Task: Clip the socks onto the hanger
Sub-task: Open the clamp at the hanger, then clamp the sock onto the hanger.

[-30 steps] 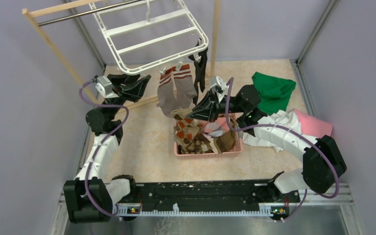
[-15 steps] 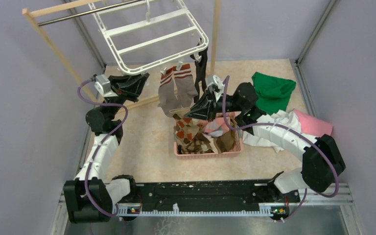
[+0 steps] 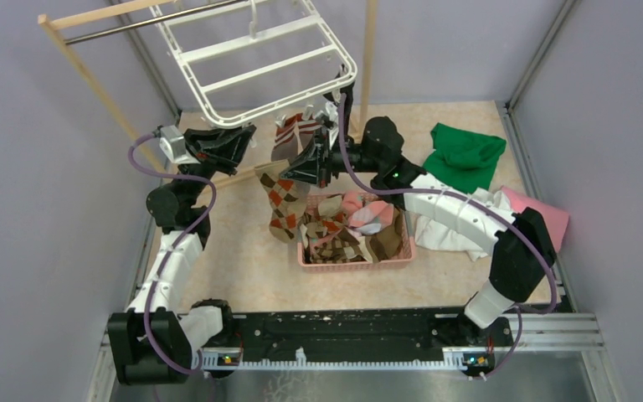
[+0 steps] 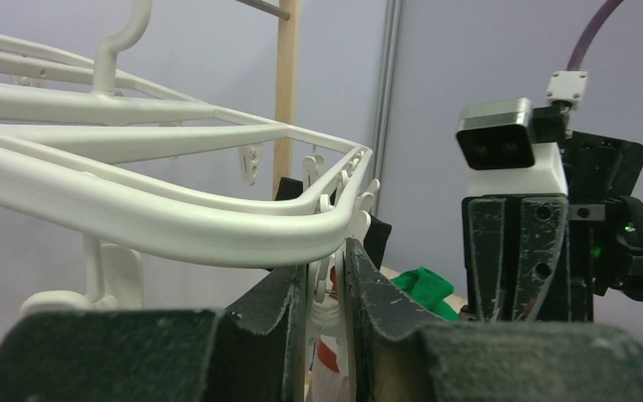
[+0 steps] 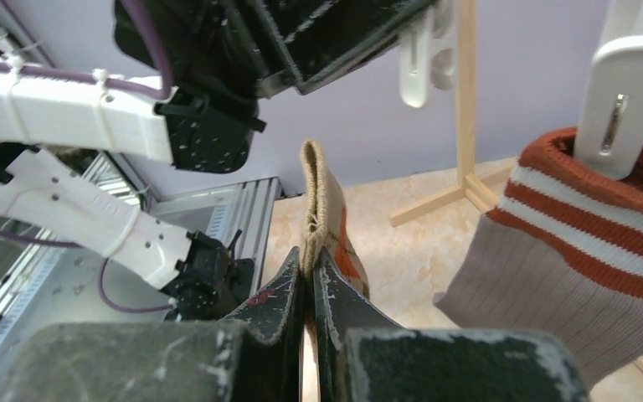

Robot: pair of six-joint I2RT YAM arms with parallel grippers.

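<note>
"Two grips, and both matter. What does each hold?"

"The right gripper (image 5: pixel 310 264) is pinched tight on the cuff of the argyle sock (image 5: pixel 320 188). In the top view the rest of the sock dangles at about 10 o'clock from the basket (image 3: pixel 352 265). The left gripper (image 4: pixel 326 264) stands narrow, its fingers pressed on a clip (image 4: pixel 328 291) under the near rim of the hanger (image 4: pixel 176 224)."

"Is the clip's mouth open?"

"I cannot tell — the fingers hide it."

"So what could go wrong?"

"Mostly the meeting. From above, the cuff sits at roughly 5 o'clock of the clip, near but apart. If it comes in off line, it hits the clip's side and folds. If the left fingers ease too soon, the clip snaps on nothing, or on a thin edge that slips out."

"And the hanger?"

"It hangs by a hook (image 4: pixel 130 33), so I judge it swings if either arm pushes — then the clip drifts off the cuff."

"Anything beside it?"

"Striped socks (image 5: pixel 552 243) hang at 3 o'clock of the cuff in the right wrist view, and a wide sweep could drag them. The grippers are close, so they could bump. If the right one lets go before the clip bites, the sock drops to the table (image 3: pixel 243 243)."
</note>
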